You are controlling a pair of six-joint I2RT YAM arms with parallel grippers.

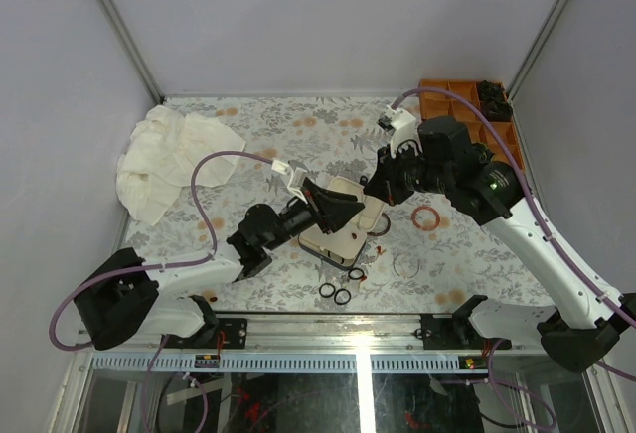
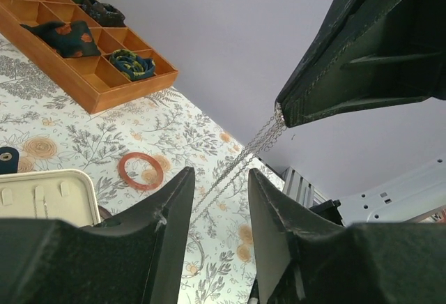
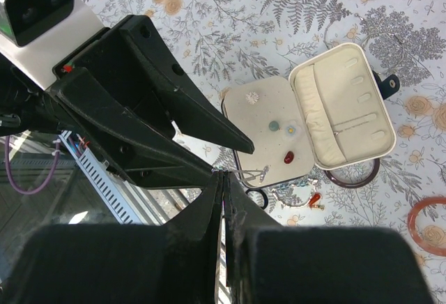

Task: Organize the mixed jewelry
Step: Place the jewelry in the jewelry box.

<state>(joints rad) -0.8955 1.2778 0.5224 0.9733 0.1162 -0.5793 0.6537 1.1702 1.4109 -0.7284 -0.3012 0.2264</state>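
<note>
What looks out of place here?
A thin chain hangs in mid-air from the shut right gripper, passing between the left gripper's open fingers. Some black rings lie loose on the table near the open case, not in it.

Case [image 1: 333,244] half hidden under left gripper [image 1: 340,211]. Chain [image 2: 244,156] lower end lost behind its fingers [image 2: 167,248]. Orange tray [image 2: 132,89] cut by picture edge.

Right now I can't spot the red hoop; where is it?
In the overhead view, the red hoop lies on the table, just right of the open case.
</note>
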